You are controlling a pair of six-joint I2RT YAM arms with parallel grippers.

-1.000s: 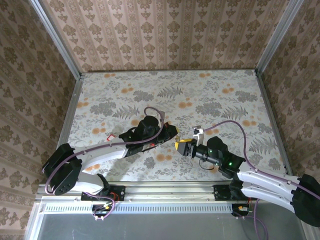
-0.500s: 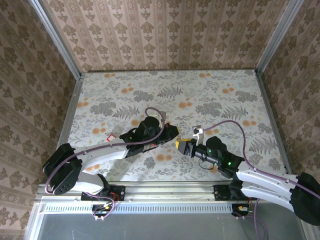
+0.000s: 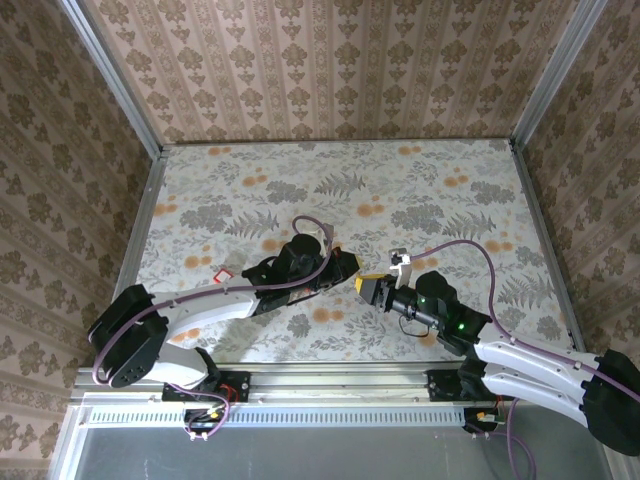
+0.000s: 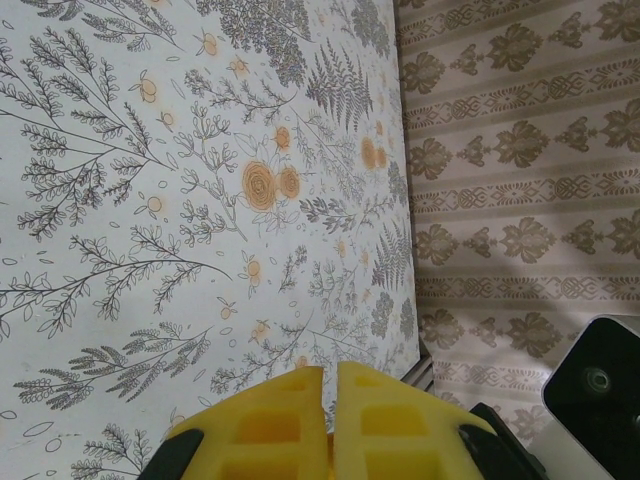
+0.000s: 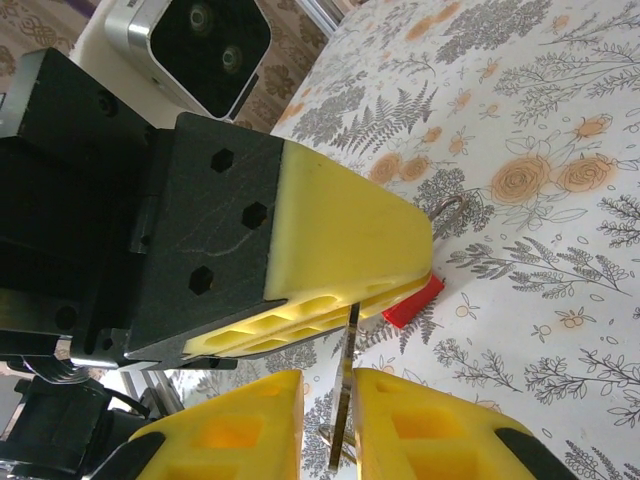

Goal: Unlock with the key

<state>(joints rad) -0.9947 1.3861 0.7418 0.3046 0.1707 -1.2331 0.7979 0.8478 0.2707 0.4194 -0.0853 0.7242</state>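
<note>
In the right wrist view my right gripper (image 5: 330, 380) is closing on the key (image 5: 346, 370), a thin dark metal blade standing upright between the yellow pads. The key's tip reaches the underside of the left gripper (image 5: 400, 262), which is shut on the key. The red padlock lies on the table behind the left gripper, partly hidden by it. From above, the left gripper (image 3: 346, 267) and right gripper (image 3: 368, 287) meet tip to tip at mid-table. In the left wrist view the left gripper (image 4: 330, 375) has its pads nearly together, with the key hidden.
The only red padlock (image 3: 222, 272) lies on the floral table (image 3: 400, 190) beside the left arm's forearm. Patterned walls with metal corner posts (image 3: 545, 75) enclose the table. A purple cable (image 3: 470, 250) loops over the right arm.
Both grippers have drifted slightly to the right together. The right one has edged up towards the left gripper. The left hold is unchanged, but the right gripper has closed further.
</note>
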